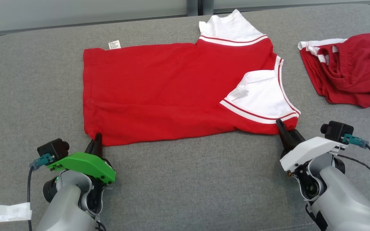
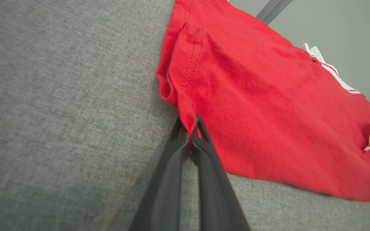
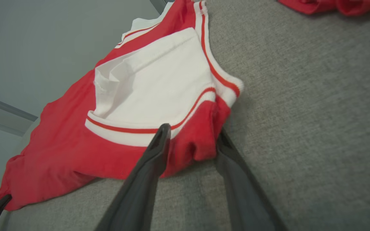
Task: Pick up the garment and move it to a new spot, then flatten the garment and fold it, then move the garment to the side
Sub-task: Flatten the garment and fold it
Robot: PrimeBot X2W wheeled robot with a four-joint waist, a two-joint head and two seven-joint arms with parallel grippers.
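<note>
The garment (image 1: 172, 93) is a red T-shirt with white sleeves, spread flat on the grey cushioned surface (image 1: 188, 179). My left gripper (image 1: 97, 136) is at its near left hem corner. In the left wrist view that gripper (image 2: 191, 128) is shut, pinching a fold of the red hem (image 2: 185, 112). My right gripper (image 1: 281, 125) is at the near right shoulder corner. In the right wrist view its gripper (image 3: 193, 133) has its fingers apart, one on each side of a bunched red corner of the garment (image 3: 156, 83), under the white sleeve.
A second crumpled red piece of clothing with white trim (image 1: 348, 70) lies at the far right, and its edge shows in the right wrist view (image 3: 326, 4). A white care tag (image 1: 114, 44) sticks out at the shirt's far edge. A pale wall runs behind the surface.
</note>
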